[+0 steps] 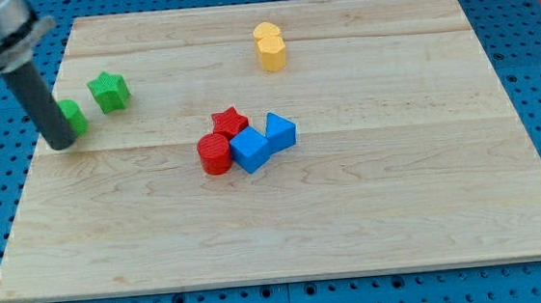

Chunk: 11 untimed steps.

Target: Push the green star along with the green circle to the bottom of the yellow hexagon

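Note:
The green star (108,91) lies near the board's left edge. The green circle (73,116) sits just left and below it, partly hidden by my rod. My tip (61,144) rests at the circle's lower left side, touching or nearly touching it. Two yellow blocks stand at the view's top middle: one (267,32) behind, and the yellow hexagon (271,52) in front of it. The two green blocks are far to the left of the yellow ones.
A cluster sits mid-board: a red star (231,123), a red cylinder (215,154), a blue block (250,149) and another blue block (280,130). The wooden board (353,222) lies on a blue pegboard surface.

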{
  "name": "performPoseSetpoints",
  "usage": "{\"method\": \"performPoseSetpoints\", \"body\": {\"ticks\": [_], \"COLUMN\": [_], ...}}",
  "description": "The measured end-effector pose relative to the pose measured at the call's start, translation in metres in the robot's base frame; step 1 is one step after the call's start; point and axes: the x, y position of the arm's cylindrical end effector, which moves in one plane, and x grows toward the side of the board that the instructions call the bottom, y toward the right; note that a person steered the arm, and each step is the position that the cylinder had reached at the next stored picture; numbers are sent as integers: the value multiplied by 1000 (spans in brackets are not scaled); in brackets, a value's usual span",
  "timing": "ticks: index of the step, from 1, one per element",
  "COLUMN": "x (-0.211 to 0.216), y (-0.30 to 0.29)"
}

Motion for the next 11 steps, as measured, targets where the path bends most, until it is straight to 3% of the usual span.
{"method": "performPoseSetpoints", "body": {"ticks": [2, 3, 4, 7, 9, 11], "x": [-39, -38, -74, -32, -52, -89], "y": [14, -41, -22, 153, 257, 321]}}
